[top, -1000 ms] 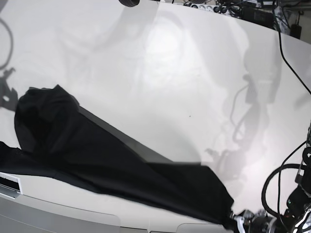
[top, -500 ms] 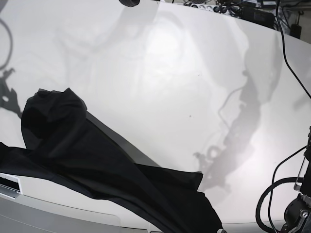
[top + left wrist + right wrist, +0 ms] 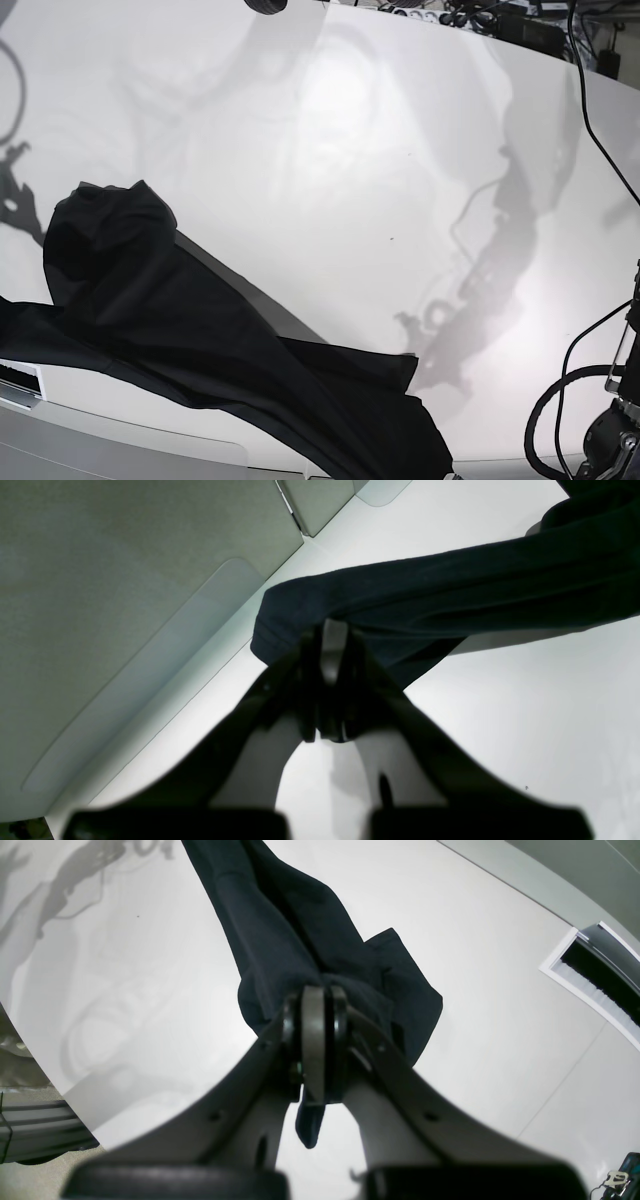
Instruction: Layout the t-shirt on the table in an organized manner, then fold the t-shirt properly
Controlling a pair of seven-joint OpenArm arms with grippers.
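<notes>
In the left wrist view the left tool (image 3: 334, 645) has its jaws drawn tight together, pinching a bunched edge of the black t-shirt (image 3: 450, 595); the cloth stretches away from the tool tips toward the upper right as a thick rolled band, lifted off the white table (image 3: 525, 720), which lies below and to the right of the tool. To the tool's left the table's rounded edge gives way to grey panels (image 3: 100, 580). In the right wrist view the right tool (image 3: 315, 1040) is likewise clamped narrow on a gathered fold of the t-shirt (image 3: 280, 930), with a small tail of fabric hanging out beneath the jaws; from the tool tips the shirt runs straight ahead and up as a long twisted band, and a loose flap spreads just to the tool's right. The table (image 3: 490, 1015) surrounds the cloth on both sides, and a white-framed dark slot (image 3: 595, 980) sits well off to the tool's right. In the base view neither tool can be seen; the t-shirt (image 3: 200, 330) lies slantwise across the near left part of the table (image 3: 350, 150), piled higher at its left end and narrowing toward the bottom edge of the view, where it runs out of sight. Black cables (image 3: 570, 400) loop at the lower right.
</notes>
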